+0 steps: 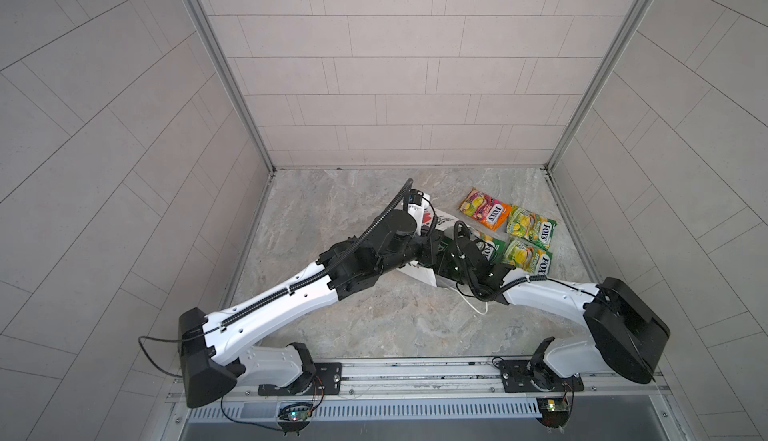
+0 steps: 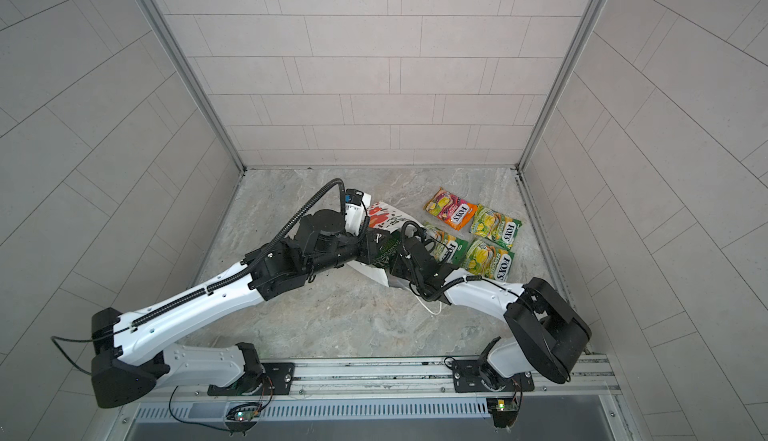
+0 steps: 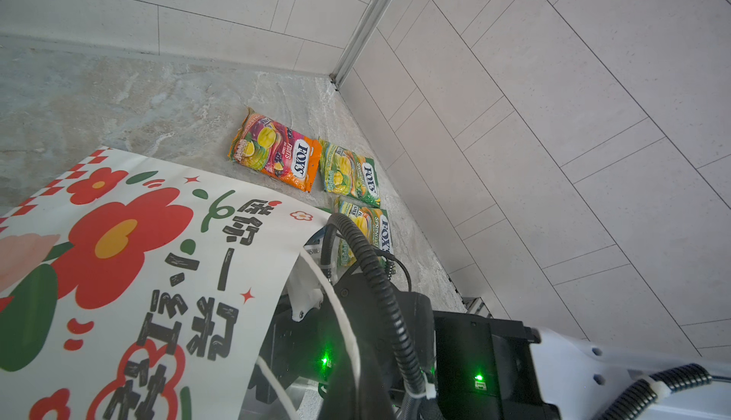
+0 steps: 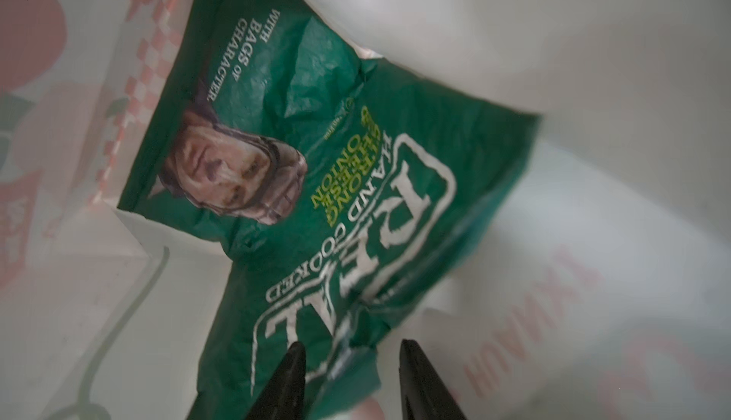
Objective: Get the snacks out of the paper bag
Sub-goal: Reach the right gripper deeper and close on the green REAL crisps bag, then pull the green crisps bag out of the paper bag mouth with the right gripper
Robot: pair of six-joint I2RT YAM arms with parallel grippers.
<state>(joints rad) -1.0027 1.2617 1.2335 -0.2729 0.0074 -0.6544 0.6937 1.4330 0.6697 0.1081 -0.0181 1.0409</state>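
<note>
A: Top views first. The paper bag lies on its side mid-table, mouth toward five o'clock, with a cord handle trailing out. The left arm and right arm meet right at that mouth.

B: The right wrist camera gives what the overhead can't, because it's looking inside. The crisp bag fills the frame, lying between the white paper walls.

A: Read it for me.

B: "REAL", "HAND COOKED", "STRONG CHEESE & ONION" in yellow, and "WITH BAGS OF CHARACTER." beside a man's face.

A: From above, only a green sliver of it shows between the arms. Fingers?

B: On the right gripper the fingers are spread, with the crisp bag's near edge between them. One overlaps the packet, the other stands just off it.

A: And the left gripper?

B: It's pressed together, up against the bag's mouth. I can't tell whether paper sits in the pinch. Its own camera shows no fingers, only the bag's outside: red flowers and black Chinese characters.

A: Any snacks already out?

B: Four FOX'S packets, flat on the table at two o'clock of the paper bag. The orange packet lies farthest back, and the left wrist view shows "FRUITS" on it. There are three yellow-green packets, and that view shows "SPRING" on two. The one nearest the bag is part hidden by the right arm in both top views.
</note>
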